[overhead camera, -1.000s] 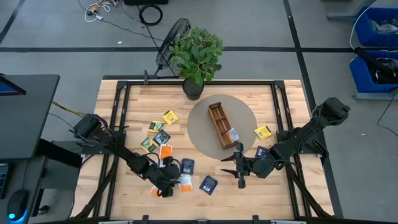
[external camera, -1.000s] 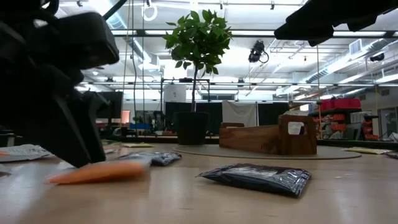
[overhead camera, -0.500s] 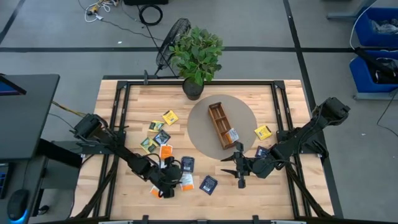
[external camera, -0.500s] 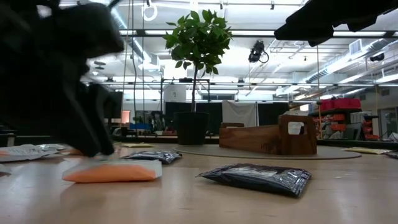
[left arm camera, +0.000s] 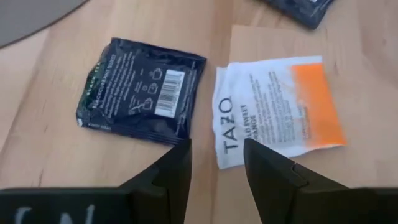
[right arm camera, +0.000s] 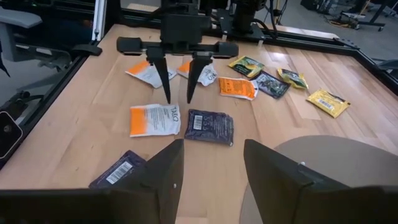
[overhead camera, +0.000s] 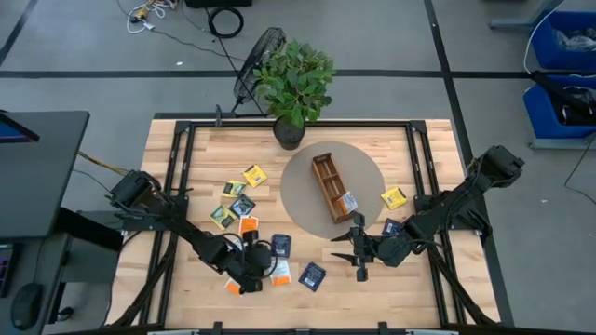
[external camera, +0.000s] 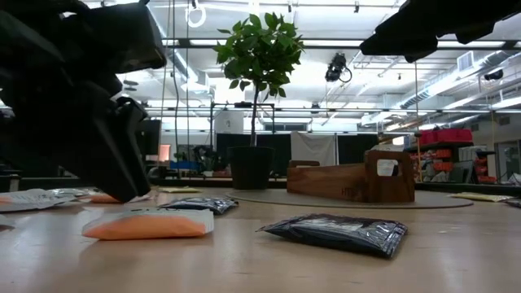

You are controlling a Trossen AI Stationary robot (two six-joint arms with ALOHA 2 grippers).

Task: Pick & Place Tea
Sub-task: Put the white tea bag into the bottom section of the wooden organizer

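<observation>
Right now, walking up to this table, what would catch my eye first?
Probably the scatter of tea sachets on the wooden table's left half, with the left gripper hanging open just above an orange-and-white sachet and a navy one. Next, the leafy potted plant at the far edge, and the wooden tray on the round grey mat.
</observation>
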